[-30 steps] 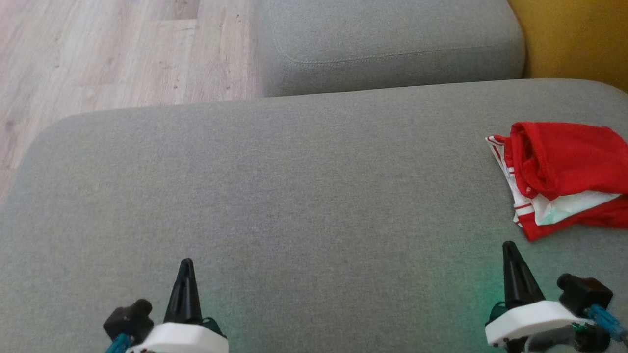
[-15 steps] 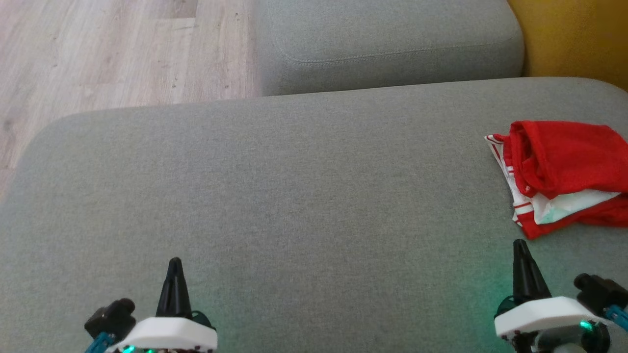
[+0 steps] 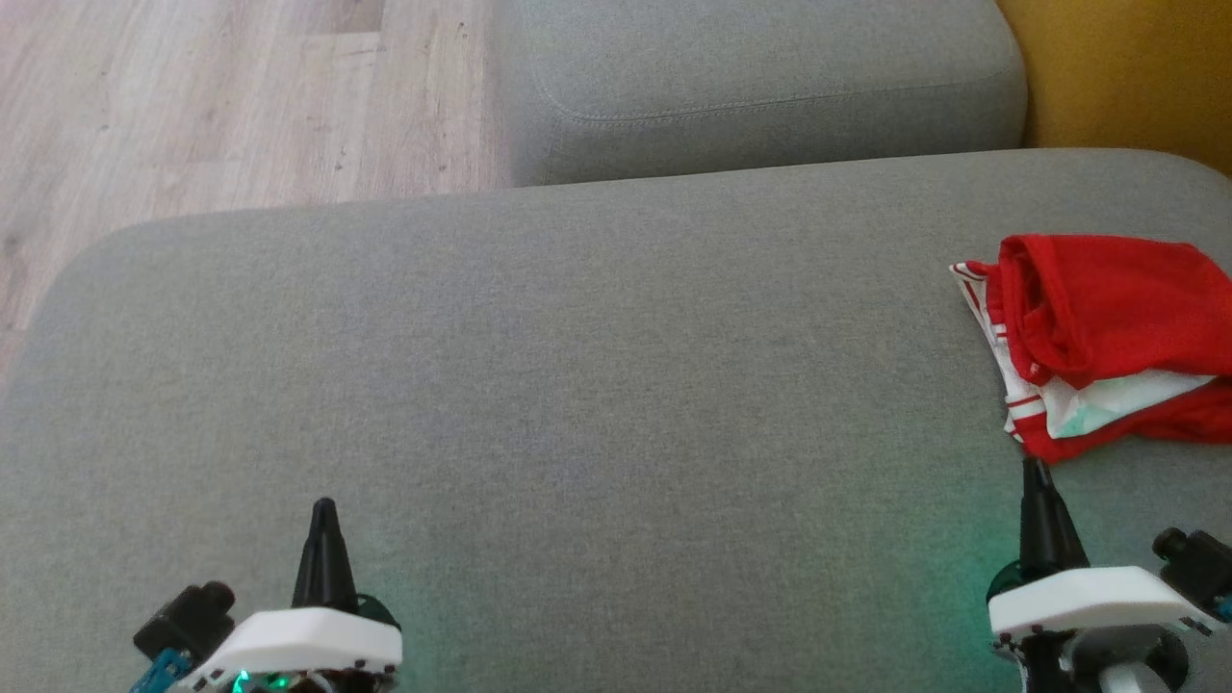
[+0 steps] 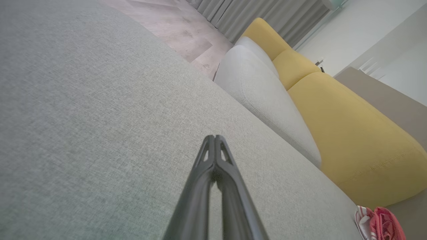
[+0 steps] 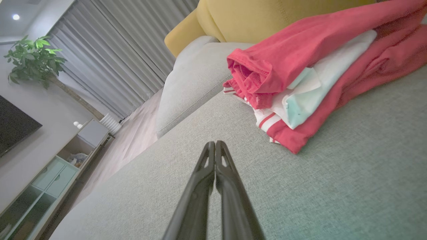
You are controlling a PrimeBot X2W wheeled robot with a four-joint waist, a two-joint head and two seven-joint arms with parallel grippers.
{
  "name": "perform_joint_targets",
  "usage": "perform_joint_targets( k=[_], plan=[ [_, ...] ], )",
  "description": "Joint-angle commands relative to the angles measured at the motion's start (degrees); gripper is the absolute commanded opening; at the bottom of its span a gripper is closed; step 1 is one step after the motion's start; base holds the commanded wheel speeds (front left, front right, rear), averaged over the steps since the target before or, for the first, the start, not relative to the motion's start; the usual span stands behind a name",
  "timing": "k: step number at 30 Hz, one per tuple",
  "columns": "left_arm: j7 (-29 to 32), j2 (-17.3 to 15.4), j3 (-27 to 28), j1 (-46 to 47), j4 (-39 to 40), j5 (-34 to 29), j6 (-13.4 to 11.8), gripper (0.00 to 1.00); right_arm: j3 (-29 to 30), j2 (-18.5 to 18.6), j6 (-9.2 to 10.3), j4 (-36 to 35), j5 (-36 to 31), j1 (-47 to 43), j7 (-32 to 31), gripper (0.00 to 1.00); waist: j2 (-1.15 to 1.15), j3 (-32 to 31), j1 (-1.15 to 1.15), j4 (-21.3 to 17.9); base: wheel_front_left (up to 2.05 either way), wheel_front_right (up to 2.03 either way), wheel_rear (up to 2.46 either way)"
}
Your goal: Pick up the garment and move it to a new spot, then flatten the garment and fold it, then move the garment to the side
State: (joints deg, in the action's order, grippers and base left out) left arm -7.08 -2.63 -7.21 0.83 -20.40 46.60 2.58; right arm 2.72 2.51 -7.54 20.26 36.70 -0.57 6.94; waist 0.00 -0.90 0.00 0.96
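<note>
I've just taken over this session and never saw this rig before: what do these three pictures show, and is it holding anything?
It is a wheeled robot with two arms, each ending in a gripper of two long dark fingers. The wide picture comes from a camera on its head, looking down at a grey sofa seat. The left gripper is at the lower left, the right gripper at the lower right. The other two pictures come from a camera on each wrist, looking along that gripper's fingers. Both grippers are shut and hold nothing. A red and white garment lies folded on the seat, close ahead of the right gripper, with a gap between them.
</note>
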Motion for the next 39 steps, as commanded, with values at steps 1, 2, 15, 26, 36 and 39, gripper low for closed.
perform_joint_targets(
  k=[1,2,15,26,36,39],
  plan=[
    [0.19,-0.09,1.45,2.83,2.06,1.04,0.35,0.0,0.0,0.18,0.02,-2.08,1.41,2.8,-0.41,0.0,0.0,0.01,0.0,0.0,0.0,0.0,0.0],
    [0.36,-0.09,1.6,2.86,2.11,1.6,0.41,0.0,0.05,0.18,0.02,-2.13,2.09,2.85,-0.58,0.0,0.0,0.02,0.0,-0.02,0.0,0.0,0.0],
    [2.56,-0.12,3.62,3.28,2.81,8.93,1.16,0.0,0.68,0.21,0.03,-2.82,10.98,3.5,-2.72,0.0,0.0,0.2,0.0,-0.17,0.0,0.0,0.0],
    [4.42,-0.14,5.33,3.64,3.41,15.13,1.79,0.0,1.21,0.24,0.03,-3.4,18.51,4.05,-4.53,0.0,0.0,0.35,0.0,-0.31,0.0,0.0,0.0],
    [6.11,-0.16,6.88,3.96,3.95,20.75,2.37,0.0,1.69,0.26,0.03,-3.92,25.33,4.55,-6.18,0.0,0.0,0.48,0.0,-0.43,0.0,0.0,0.0],
    [6.61,-0.16,7.35,4.05,4.11,22.45,2.54,0.0,1.83,0.27,0.04,-4.08,27.39,4.7,-6.67,0.0,0.0,0.52,0.0,-0.46,0.0,0.0,0.0]
  ],
)
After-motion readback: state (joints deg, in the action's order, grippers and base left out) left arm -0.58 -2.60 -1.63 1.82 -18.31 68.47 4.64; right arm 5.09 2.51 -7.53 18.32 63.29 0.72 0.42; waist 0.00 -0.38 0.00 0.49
